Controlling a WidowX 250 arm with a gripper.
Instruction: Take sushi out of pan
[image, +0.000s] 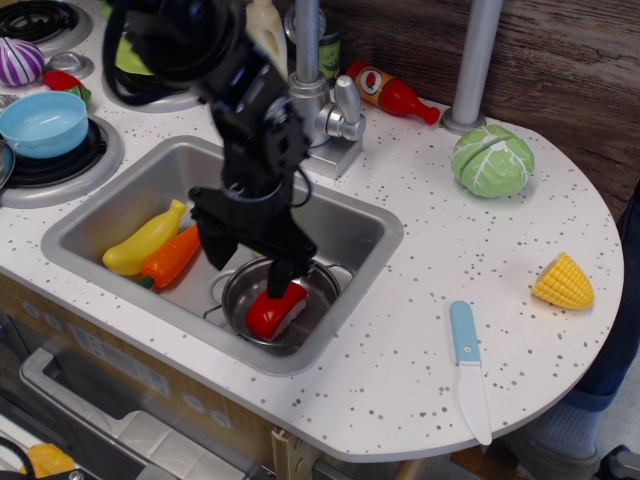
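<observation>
The sushi (275, 309), a red top on a white base, lies in the small steel pan (326, 287), which stands in the front right part of the sink (372, 232). My black gripper (247, 264) hangs over the pan's back left side with its jaws apart. One fingertip (279, 279) is right at the sushi's far end; whether it touches I cannot tell. The other fingertip (214, 253) is over the pan's left rim. Nothing is held. The arm hides the back part of the pan.
A yellow squash (146, 240) and an orange carrot (168, 259) lie in the sink's left half. The faucet (311, 100) stands behind the sink. On the counter are a ketchup bottle (391, 94), cabbage (492, 160), corn (563, 282) and knife (468, 370). A blue bowl (43, 122) sits on the stove.
</observation>
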